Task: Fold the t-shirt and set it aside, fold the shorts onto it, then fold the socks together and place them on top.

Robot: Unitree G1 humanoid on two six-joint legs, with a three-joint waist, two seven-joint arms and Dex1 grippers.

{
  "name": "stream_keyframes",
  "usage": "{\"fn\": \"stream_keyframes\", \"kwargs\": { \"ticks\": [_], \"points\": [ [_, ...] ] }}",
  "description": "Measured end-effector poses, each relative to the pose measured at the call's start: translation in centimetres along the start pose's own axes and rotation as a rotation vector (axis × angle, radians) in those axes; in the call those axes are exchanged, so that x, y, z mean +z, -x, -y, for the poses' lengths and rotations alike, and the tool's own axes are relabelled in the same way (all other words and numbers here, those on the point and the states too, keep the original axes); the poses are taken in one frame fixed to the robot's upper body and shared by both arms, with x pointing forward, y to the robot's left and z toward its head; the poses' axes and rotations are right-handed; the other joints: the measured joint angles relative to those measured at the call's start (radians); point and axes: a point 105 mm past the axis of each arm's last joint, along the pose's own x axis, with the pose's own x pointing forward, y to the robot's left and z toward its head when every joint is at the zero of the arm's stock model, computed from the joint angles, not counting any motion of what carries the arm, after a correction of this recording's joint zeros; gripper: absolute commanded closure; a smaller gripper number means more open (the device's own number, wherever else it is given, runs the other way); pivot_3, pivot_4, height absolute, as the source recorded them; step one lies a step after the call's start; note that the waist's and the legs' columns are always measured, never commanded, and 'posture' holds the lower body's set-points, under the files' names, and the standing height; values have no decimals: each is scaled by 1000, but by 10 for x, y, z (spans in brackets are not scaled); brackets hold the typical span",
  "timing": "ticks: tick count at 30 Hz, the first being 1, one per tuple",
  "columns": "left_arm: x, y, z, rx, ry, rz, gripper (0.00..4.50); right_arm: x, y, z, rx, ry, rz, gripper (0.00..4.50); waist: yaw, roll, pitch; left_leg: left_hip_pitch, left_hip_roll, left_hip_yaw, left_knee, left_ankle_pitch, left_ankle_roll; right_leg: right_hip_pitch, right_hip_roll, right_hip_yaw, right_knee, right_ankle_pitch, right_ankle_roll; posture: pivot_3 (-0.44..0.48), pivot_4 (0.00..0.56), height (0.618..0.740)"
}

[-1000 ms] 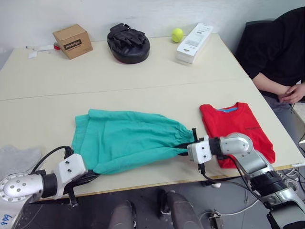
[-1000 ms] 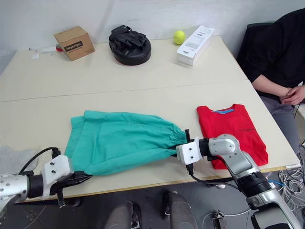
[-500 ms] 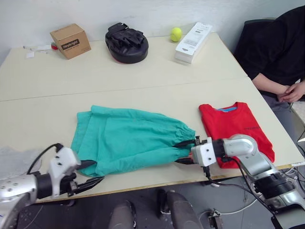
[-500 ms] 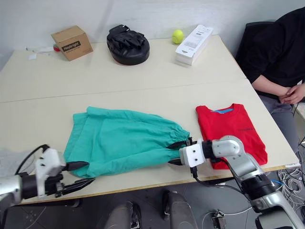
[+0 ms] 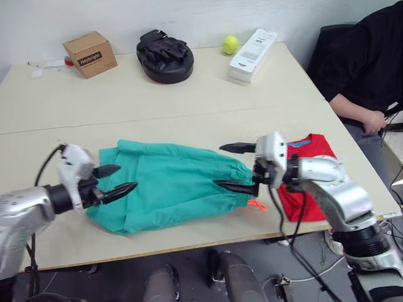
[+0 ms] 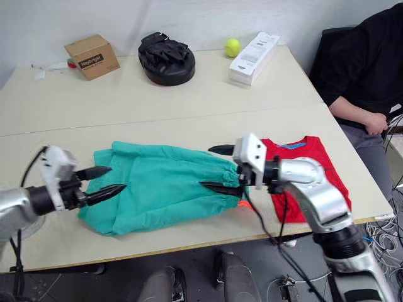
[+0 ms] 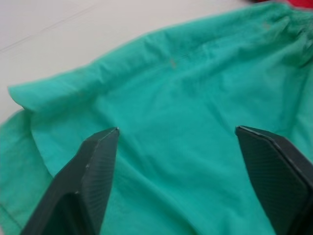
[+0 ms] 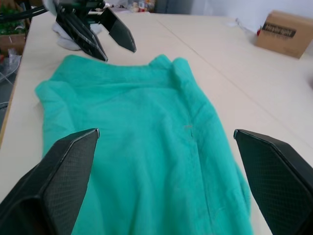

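Now that both grippers have let go of the shorts [image 5: 173, 185] and lifted off them, the first fold looks done: a second ago each was clamped on an end at the table's near edge, and the garment now lies doubled over, flat on the table [image 5: 189, 94]. The left gripper [image 5: 115, 180] hovers over the leg-hem end, fingers spread, holding nothing. The right gripper [image 5: 236, 167] hovers over the waistband end, fingers wide apart, also empty. The orange drawstring [image 5: 254, 204] pokes out at the near corner of the waistband, just below the right gripper.

My read: shorts still too long for the stack, so another fold is probably needed before the transfer.

The red t-shirt [image 5: 308, 182] lies folded just beyond the waistband, on the robot's right, partly hidden behind the right arm; shorts not on it yet.

A cardboard box [image 5: 89, 54], tennis ball [image 5: 230, 44] and a black mitt [image 5: 165, 55] sit along the far edge, well clear. A person [image 5: 362, 63] sits at the right end.
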Motion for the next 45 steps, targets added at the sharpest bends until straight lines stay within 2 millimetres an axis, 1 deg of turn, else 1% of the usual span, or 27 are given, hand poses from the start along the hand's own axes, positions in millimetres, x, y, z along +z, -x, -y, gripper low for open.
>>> {"fn": "stream_keyframes", "kwargs": {
  "ticks": [1, 3, 6, 7, 8, 9, 10, 11, 12, 13, 14, 15, 17, 19, 21, 24, 26, 29, 34, 36, 40, 45],
  "points": [
    [-3, -7, 0, 13, -29, -13, 1903, -5, -10, 3, -43, -21, -3, 0, 0, 0, 0, -1, 0, 0, 0, 0, 0, -1, 0, 0, 0, 0, 0, 0, 150, 740],
    [-7, -18, 6, 6, -64, -21, 2543, -12, -24, 3, -85, -62, -16, 0, 1, 0, 0, -3, 0, 0, 1, 0, 0, -3, 0, 0, 1, 0, 0, 0, 150, 740],
    [-11, -24, 11, -1, -67, -19, 3603, -15, -32, 3, -117, -81, -22, 0, 3, 0, 0, -4, 0, -1, 1, 0, 1, -2, -1, -2, 0, 0, 0, 0, 150, 740],
    [-11, -25, 11, -3, -65, -17, 3861, -17, -32, 3, -120, -71, -33, 0, 1, 0, 0, -6, -2, -7, 0, 1, 3, 1, -4, -6, 0, 0, 0, 0, 150, 740],
    [-10, -26, 12, -6, -66, -12, 4219, -20, -32, 3, -125, -70, -44, 0, -5, 1, 1, -11, -11, -27, -3, 5, 5, 9, -13, -20, -1, -1, 1, 0, 150, 740],
    [-8, -27, 13, -6, -71, -5, 4484, -23, -31, 2, -129, -71, -54, 0, -11, 3, 2, -12, -17, -45, -6, 10, 6, 18, -21, -38, -3, -2, 4, 0, 150, 740],
    [-6, -27, 14, -7, -77, 1, 4484, -25, -31, 1, -130, -72, -61, 0, -13, 3, 2, -13, -25, -63, -11, 16, 9, 25, -31, -55, -4, -4, 6, 0, 150, 740],
    [-5, -27, 14, -7, -77, 3, 4484, -25, -31, 1, -130, -74, -62, 0, -13, 5, 3, -13, -33, -78, -15, 22, 13, 29, -40, -69, -5, -5, 9, 0, 150, 740],
    [-6, -26, 14, -7, -75, 0, 4484, -25, -32, 0, -131, -80, -62, 0, -12, 8, 5, -17, -39, -92, -15, 27, 14, 35, -47, -82, -6, -6, 11, 0, 150, 740],
    [-6, -26, 14, -9, -72, -3, 4484, -26, -34, 0, -131, -88, -58, 0, -9, 10, 6, -23, -48, -109, -15, 32, 16, 39, -56, -95, -6, -9, 15, 0, 150, 740],
    [-7, -26, 15, -10, -71, -6, 4484, -26, -35, 0, -130, -94, -58, 0, -6, 12, 8, -24, -55, -122, -15, 37, 17, 40, -65, -107, -5, -12, 21, 0, 150, 740],
    [-9, -26, 15, -10, -69, -13, 4484, -30, -36, -1, -129, -101, -74, 0, -1, 14, 9, -26, -60, -130, -14, 41, 20, 39, -71, -111, -3, -13, 23, 0, 150, 740],
    [-14, -25, 15, -6, -67, -31, 4484, -41, -37, -5, -121, -104, -121, 0, 30, 17, 11, -26, -61, -126, -12, 42, 21, 38, -72, -105, -3, -12, 22, 0, 150, 740],
    [-17, -28, 16, -6, -72, -45, 4484, -54, -39, -10, -103, -98, -170, 0, 54, 18, 11, -26, -61, -124, -11, 41, 23, 38, -72, -103, -4, -13, 23, 0, 150, 740],
    [-21, -35, 13, 4, -84, -68, 4484, -67, -38, -14, -90, -83, -221, 0, 67, 18, 11, -26, -62, -122, -11, 40, 24, 39, -72, -101, -5, -13, 24, 0, 150, 740],
    [-33, -48, 8, 20, -81, -105, 4484, -82, -35, -15, -90, -70, -284, 0, 71, 18, 11, -25, -62, -117, -12, 38, 26, 38, -72, -97, -6, -13, 25, 0, 150, 740],
    [-31, -53, 5, 24, -104, -100, 4484, -82, -34, -13, -95, -52, -288, 0, 72, 18, 11, -21, -62, -114, -13, 37, 26, 38, -71, -94, -5, -12, 25, 0, 150, 740],
    [-34, -55, 1, 29, -112, -102, 4484, -84, -30, -10, -105, -34, -299, 0, 72, 19, 11, -19, -61, -110, -14, 36, 26, 38, -71, -91, -5, -12, 26, 0, 150, 740],
    [-38, -58, 3, 16, -118, -92, 4484, -87, -4, 7, -179, -32, -337, 0, 77, 20, 10, -19, -61, -106, -13, 35, 28, 39, -71, -86, -7, -11, 29, 0, 150, 740],
    [-40, -60, 4, 13, -102, -84, 4484, -90, 8, 13, -217, -55, -353, 0, 79, 22, 9, -19, -61, -105, -13, 35, 29, 39, -70, -85, -8, -10, 30, 0, 150, 740],
    [-41, -59, 4, 14, -95, -69, 4484, -92, 23, 18, -259, -83, -370, 0, 81, 24, 8, -19, -61, -104, -13, 34, 30, 39, -70, -85, -10, -10, 31, 0, 150, 740],
    [-40, -50, 3, -5, 1, -25, 4484, -90, 27, 16, -267, -99, -365, 0, 79, 24, 8, -19, -59, -102, -13, 32, 31, 38, -67, -83, -11, -10, 32, 0, 150, 740]
  ]
}}
